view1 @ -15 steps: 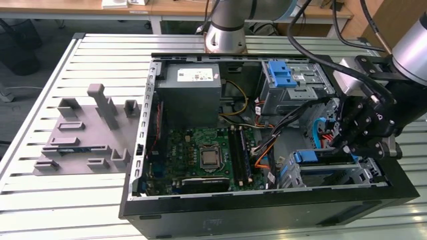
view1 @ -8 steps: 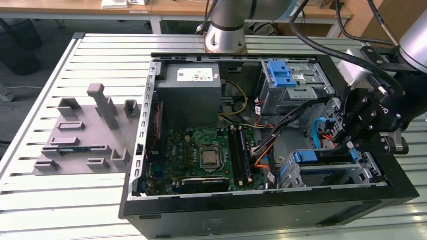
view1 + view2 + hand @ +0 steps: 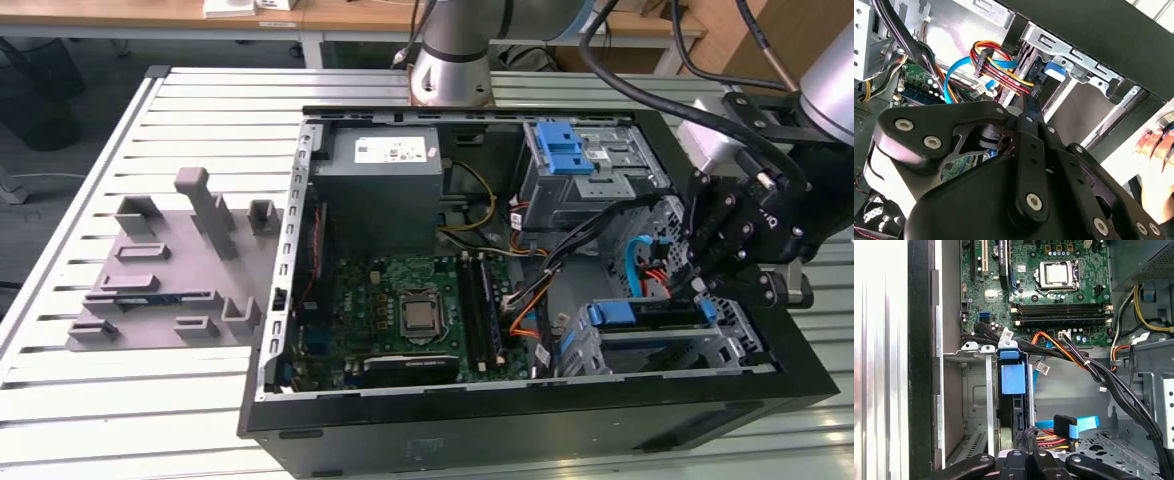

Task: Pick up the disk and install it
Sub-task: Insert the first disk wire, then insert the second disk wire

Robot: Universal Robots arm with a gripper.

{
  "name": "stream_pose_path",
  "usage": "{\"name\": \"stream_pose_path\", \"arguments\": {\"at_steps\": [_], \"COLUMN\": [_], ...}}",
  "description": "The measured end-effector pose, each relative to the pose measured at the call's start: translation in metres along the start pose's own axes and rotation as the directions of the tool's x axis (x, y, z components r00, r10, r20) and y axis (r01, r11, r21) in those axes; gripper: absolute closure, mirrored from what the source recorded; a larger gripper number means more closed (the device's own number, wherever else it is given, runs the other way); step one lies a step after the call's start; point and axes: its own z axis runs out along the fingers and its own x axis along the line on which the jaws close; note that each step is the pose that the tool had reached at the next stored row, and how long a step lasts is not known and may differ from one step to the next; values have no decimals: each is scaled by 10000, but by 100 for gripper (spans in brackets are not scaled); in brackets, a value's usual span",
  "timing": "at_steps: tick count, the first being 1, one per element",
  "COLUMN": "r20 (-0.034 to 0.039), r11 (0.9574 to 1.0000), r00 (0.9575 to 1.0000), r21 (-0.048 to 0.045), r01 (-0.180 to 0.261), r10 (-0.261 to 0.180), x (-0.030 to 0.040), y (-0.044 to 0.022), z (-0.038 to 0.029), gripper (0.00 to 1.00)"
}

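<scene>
While the open computer case lies on the slatted surface, the exterior view shows the black hand low at the case's corner on the exterior view's right, directly above the lower drive cage. The disk sits in that cage on its edge, its blue rail on top — it seems already pushed most of the way in.

In the second wrist view, the hand's fingers come together to a narrow tip near the coloured cable bundle; the blue tab of the disk is just beyond that tip.

In the first wrist view, the disk stands straight ahead of the hand, its long axis running away from it toward the motherboard. The fingers look nearly closed and meet the disk's near edge; whether they pinch it or only press on it, I cannot tell.
</scene>
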Motion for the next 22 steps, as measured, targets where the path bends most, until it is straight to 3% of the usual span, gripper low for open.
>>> {"name": "stream_pose_path", "arguments": {"at_steps": [12,15,19,22], "r20": [0,2,11,17], "r11": [10000,10000,9998,9998], "r00": [10000,10000,10000,10000], "r21": [7,60,191,195], "r01": [2,0,1,2], "r10": [-2,0,-1,-3], "x": [0,0,4,4], "y": [0,5,71,80], "z": [-6,-4,1,-25], "gripper": [89,89,89,89]}}
